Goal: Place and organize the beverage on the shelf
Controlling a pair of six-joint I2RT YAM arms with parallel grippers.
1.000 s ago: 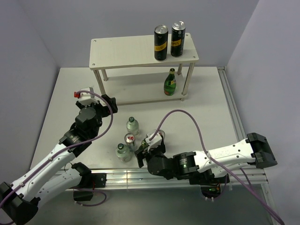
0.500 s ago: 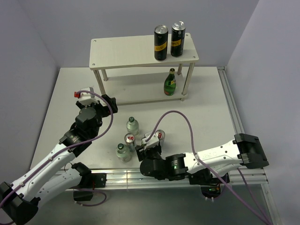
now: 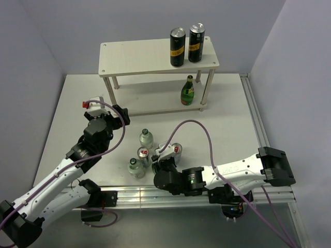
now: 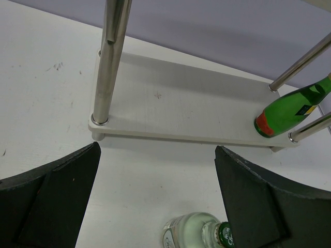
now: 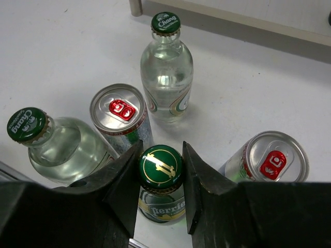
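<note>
Right gripper (image 5: 161, 170) pinches the capped neck of an upright green glass bottle (image 5: 161, 207); slim silver red-tabbed left can (image 5: 119, 116) and right can (image 5: 274, 157) stand just beside it; two clear glass bottles (image 5: 166, 67) near; left gripper (image 4: 156, 151) spread wide, holding nothing; pale cream two-tier shelf (image 3: 139, 58) holds a second green bottle (image 3: 188, 92) on its lower board, two black cans (image 3: 177, 47) on top.

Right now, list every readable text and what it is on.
"Chang": cap of the far clear bottle.
"Chang": cap of the near clear bottle.
"Perrier", partly hidden: label of the near green bottle.
Black cans, shelved green bottle: labels too small to read.
</note>
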